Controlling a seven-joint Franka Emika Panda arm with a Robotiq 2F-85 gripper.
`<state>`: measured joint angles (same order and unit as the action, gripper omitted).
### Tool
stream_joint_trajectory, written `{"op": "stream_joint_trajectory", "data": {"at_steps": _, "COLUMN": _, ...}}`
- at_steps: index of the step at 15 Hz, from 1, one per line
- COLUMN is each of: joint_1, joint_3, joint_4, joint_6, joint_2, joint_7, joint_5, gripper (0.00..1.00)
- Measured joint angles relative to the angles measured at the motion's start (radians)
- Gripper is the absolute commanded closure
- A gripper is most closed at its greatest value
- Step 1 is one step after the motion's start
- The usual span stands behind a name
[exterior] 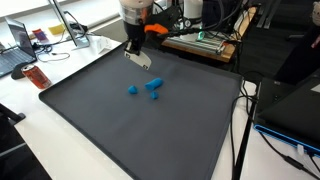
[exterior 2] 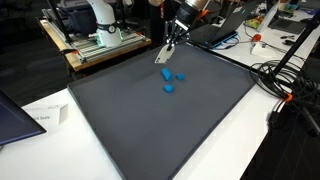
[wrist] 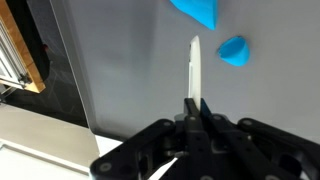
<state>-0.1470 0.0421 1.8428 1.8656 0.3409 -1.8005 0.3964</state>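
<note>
My gripper (exterior: 134, 47) hangs over the far part of a dark grey mat (exterior: 110, 120) and is shut on a thin white flat piece (exterior: 139, 58). In the wrist view the jaws (wrist: 196, 104) pinch this white piece (wrist: 195, 68), seen edge-on as a narrow strip. It also shows in an exterior view (exterior 2: 165, 53) below the gripper (exterior 2: 174, 38). Three small blue pieces lie on the mat just in front: one (exterior: 133, 90), a second (exterior: 152, 85) and a third (exterior: 155, 96). Two of them show in the wrist view (wrist: 195, 12) (wrist: 235, 50).
The mat (exterior 2: 150, 125) covers most of a white table. A wooden board with equipment (exterior: 200, 45) stands behind the mat. A laptop (exterior: 15, 50) and small items sit at one side. Cables (exterior 2: 285, 85) trail beside the mat.
</note>
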Motion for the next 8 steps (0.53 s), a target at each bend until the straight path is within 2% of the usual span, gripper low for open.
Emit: {"op": "stream_joint_trajectory", "data": {"at_steps": 8, "joint_1": -0.004, "joint_3": -0.037, "joint_4": -0.256, "joint_6": -0.165, "joint_2": 0.148, "joint_7": -0.060, "joint_5": -0.033, "gripper": 0.99}}
